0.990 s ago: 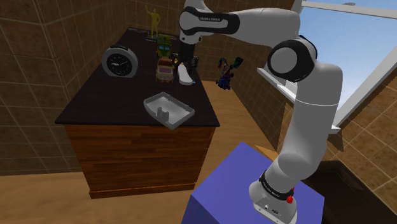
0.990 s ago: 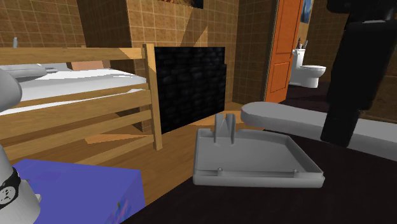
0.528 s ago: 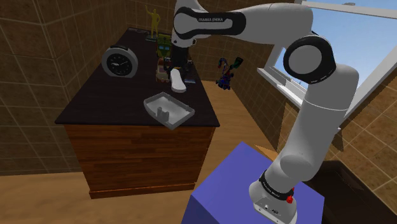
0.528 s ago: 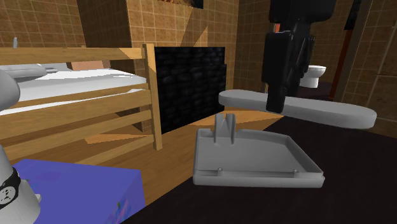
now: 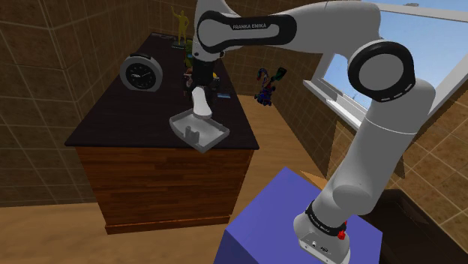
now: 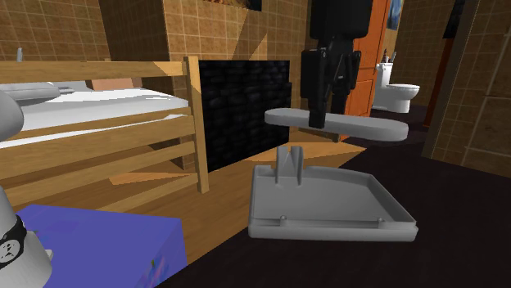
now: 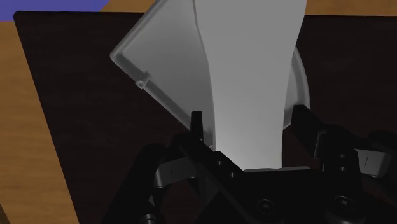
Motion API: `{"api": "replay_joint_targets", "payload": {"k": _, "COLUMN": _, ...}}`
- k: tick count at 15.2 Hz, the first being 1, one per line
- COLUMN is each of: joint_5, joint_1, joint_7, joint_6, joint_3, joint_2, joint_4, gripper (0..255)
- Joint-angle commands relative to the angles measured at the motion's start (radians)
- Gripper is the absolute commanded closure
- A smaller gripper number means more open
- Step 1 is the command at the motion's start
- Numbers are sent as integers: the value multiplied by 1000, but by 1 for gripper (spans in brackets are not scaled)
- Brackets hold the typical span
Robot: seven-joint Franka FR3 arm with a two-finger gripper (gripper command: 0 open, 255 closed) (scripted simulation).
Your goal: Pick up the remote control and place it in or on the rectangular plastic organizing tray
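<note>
The remote control is a plain grey, long flat piece, held level in the air. My black gripper is shut on it near its middle. It hangs just above the far end of the grey rectangular tray, which lies on the dark tabletop. From the shoulder view, the gripper holds the remote over the tray near the table's front corner. In the wrist view both fingers clasp the remote, with the tray beneath it.
On the dark-topped wooden table a round black clock stands at the back left, with small figures behind the arm. The blue stand is at the lower right. A wooden bed frame lies beyond the table.
The gripper has carried the remote from the back of the table toward the shoulder view's lower left, and it now hangs over the tray.
</note>
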Motion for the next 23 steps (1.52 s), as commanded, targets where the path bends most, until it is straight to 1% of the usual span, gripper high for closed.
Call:
{"api": "replay_joint_targets", "payload": {"k": 1, "joint_5": 0, "joint_1": 1, "joint_7": 2, "joint_6": 26, "joint_3": 0, "joint_2": 2, "joint_4": -24, "gripper": 255}}
{"api": "replay_joint_targets", "payload": {"k": 12, "joint_5": -6, "joint_1": 1, "joint_7": 4, "joint_6": 164, "joint_3": -1, "joint_2": 30, "joint_4": -134, "gripper": 255}}
{"api": "replay_joint_targets", "payload": {"k": 19, "joint_5": -6, "joint_1": 1, "joint_7": 4, "joint_6": 164, "joint_3": -1, "joint_2": 30, "joint_4": -134, "gripper": 255}}
{"api": "replay_joint_targets", "payload": {"k": 20, "joint_5": -5, "joint_1": 1, "joint_7": 4, "joint_6": 164, "joint_3": -1, "joint_2": 30, "joint_4": -134, "gripper": 0}}
{"api": "replay_joint_targets", "payload": {"k": 23, "joint_5": -5, "joint_1": 1, "joint_7": 4, "joint_6": 164, "joint_3": -1, "joint_2": 30, "joint_4": -134, "gripper": 0}}
